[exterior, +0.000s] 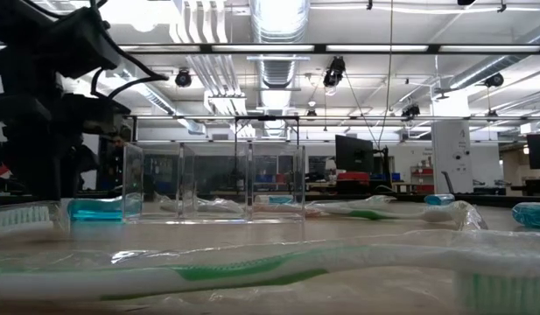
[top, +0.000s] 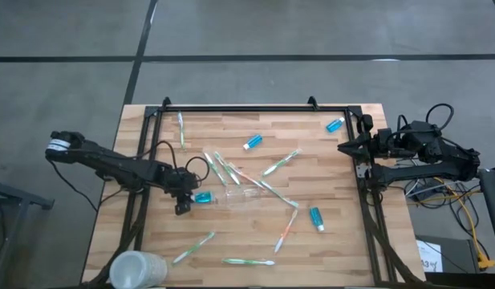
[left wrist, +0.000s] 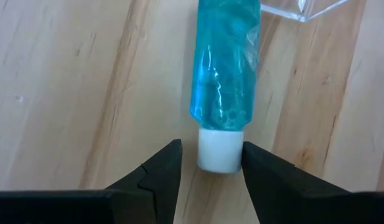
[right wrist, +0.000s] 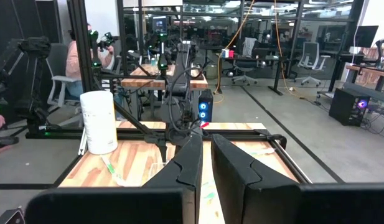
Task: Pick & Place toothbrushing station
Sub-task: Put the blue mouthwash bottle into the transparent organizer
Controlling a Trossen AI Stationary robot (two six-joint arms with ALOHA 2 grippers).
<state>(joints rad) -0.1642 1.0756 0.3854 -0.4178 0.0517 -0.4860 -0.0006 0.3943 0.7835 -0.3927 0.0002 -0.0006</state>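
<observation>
Two spread fingers of the left gripper (left wrist: 210, 165) straddle a blue tube's (left wrist: 224, 68) white cap (left wrist: 220, 149); closing there, they could squirt it out against the clear holder (top: 245, 195). The right gripper (right wrist: 204, 163), fingers pressed together, waits aside.

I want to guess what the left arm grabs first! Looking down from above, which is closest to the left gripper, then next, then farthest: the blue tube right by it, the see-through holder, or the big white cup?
1. Blue tube, right beside the left gripper, its white cap between the open fingers.
2. See-through holder, just past the tube, toward the table's middle.
3. White cup, farthest, at the table's near left corner.
</observation>
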